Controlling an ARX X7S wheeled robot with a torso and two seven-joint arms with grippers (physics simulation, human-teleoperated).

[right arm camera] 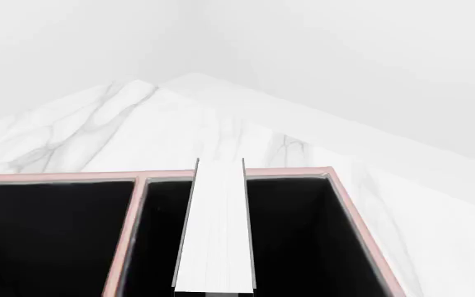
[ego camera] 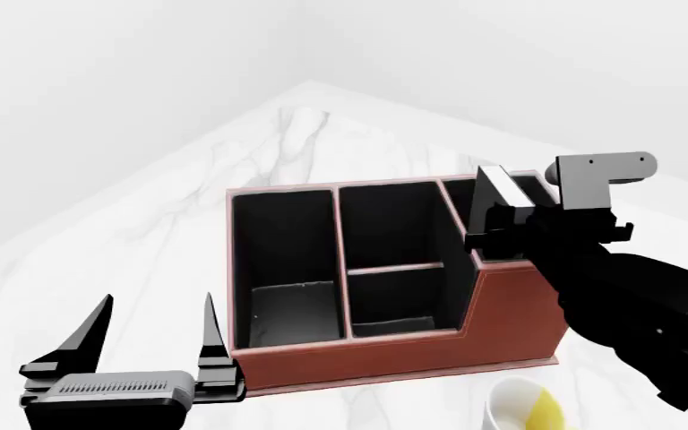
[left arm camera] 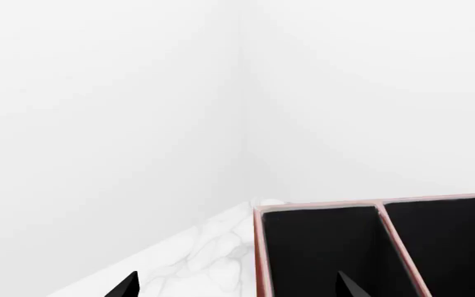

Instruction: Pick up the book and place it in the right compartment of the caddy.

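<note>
1. The caddy (ego camera: pixel 392 354) stands on a white marble table (ego camera: pixel 201 179), with its low front wall toward the robot and its taller end at the robot's right.
2. The right gripper (ego camera: pixel 502 208) hangs over that taller end, above the right compartment (right arm camera: pixel 291 235).
3. The book (ego camera: pixel 505 193) is pinched between the right gripper's jaws and held upright, with its white page edges facing up in the head view.
4. In the right wrist view the book (right arm camera: pixel 217 229) shows as a white strip with thin black covers on either side, and it reaches out over the black inside of the right compartment.
5. Whether the book's lower end already touches the compartment floor cannot be told, since the arm and the wall hide it.
6. The left gripper (ego camera: pixel 153 336) hovers beside the caddy's left front corner, with its jaws spread wide and nothing between them.
7. In the left wrist view the two black fingertips (left arm camera: pixel 126 286) show at the picture's edge, one over the marble and one over the caddy's dark interior (left arm camera: pixel 320 247).
8. A white-and-yellow mug (ego camera: pixel 521 408) sits on the table just in front of the caddy's right end.
</note>
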